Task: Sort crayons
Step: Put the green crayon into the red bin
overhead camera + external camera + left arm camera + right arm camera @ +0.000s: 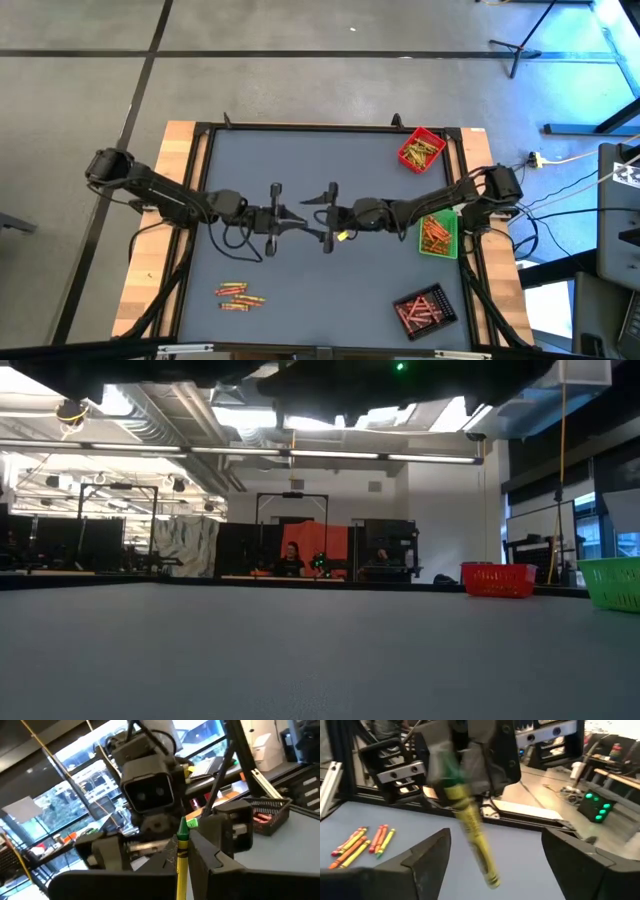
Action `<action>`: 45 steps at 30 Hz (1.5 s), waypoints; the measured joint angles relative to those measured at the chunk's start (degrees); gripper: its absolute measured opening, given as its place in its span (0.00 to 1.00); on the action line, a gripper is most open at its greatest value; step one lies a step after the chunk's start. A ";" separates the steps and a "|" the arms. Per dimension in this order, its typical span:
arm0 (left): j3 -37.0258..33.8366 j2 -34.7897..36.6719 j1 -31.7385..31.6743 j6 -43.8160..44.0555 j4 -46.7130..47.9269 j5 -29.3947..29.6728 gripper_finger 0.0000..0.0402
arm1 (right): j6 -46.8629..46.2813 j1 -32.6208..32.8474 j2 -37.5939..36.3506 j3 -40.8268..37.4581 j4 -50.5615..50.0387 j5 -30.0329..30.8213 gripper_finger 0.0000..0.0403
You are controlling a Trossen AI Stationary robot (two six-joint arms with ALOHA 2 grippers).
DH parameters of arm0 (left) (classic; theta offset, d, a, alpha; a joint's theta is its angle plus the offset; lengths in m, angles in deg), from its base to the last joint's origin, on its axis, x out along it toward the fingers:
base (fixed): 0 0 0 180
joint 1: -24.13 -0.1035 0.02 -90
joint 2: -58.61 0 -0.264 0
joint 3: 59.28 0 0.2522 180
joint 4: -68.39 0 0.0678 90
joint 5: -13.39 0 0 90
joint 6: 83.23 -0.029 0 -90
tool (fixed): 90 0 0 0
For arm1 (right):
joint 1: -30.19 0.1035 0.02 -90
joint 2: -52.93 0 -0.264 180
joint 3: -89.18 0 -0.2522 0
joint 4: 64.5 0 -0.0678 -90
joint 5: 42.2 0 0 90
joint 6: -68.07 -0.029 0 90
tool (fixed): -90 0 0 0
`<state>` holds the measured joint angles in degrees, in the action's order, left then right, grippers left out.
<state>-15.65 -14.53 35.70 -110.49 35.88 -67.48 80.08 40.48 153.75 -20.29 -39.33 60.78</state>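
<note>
- Yellow crayon (472,832): grasped by the left end effector (300,214) above the desk's (300,160) middle.
- Right end effector (322,212): released, fingers spread, facing the left one.
- Loose crayons (240,296): near the desk's front-left edge.

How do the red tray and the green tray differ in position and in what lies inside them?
The red tray sits at the table's far right corner, turned at an angle; the green tray sits nearer, along the right edge, square to it, close under the right arm. The red tray holds mostly yellowish crayons; the green tray holds orange-red crayons. Both are small open baskets on the table's right side, each holding a heap of crayons.
</note>
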 joint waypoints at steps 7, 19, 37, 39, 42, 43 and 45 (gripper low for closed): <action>-0.04 -0.91 0.46 0.06 1.03 1.25 0.02 | 1.64 0.25 3.15 2.29 -0.08 -1.18 0.56; 0.00 -0.89 1.91 2.68 1.92 4.40 0.03 | 5.83 1.07 2.06 2.71 -6.11 2.96 0.07; 0.00 9.62 7.61 4.65 17.37 24.81 0.33 | -5.54 3.09 -14.63 2.62 -40.50 25.97 0.07; 0.00 9.66 7.19 4.65 17.26 26.40 0.33 | -9.22 1.65 -17.66 2.61 -48.73 27.50 0.04; 0.00 9.47 6.38 4.65 17.31 26.60 0.33 | -15.08 -1.42 -21.39 2.62 -59.76 27.97 0.03; 0.00 9.43 6.16 4.65 17.41 26.56 0.33 | -17.14 -2.72 -22.14 2.62 -63.22 27.86 0.04; 0.00 9.43 6.07 4.65 17.55 26.51 0.33 | -20.59 -5.25 -23.17 2.62 -68.62 27.82 0.07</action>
<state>-15.65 -5.11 41.77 -105.84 53.43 -40.97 59.48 35.23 130.58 -17.66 -107.96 88.60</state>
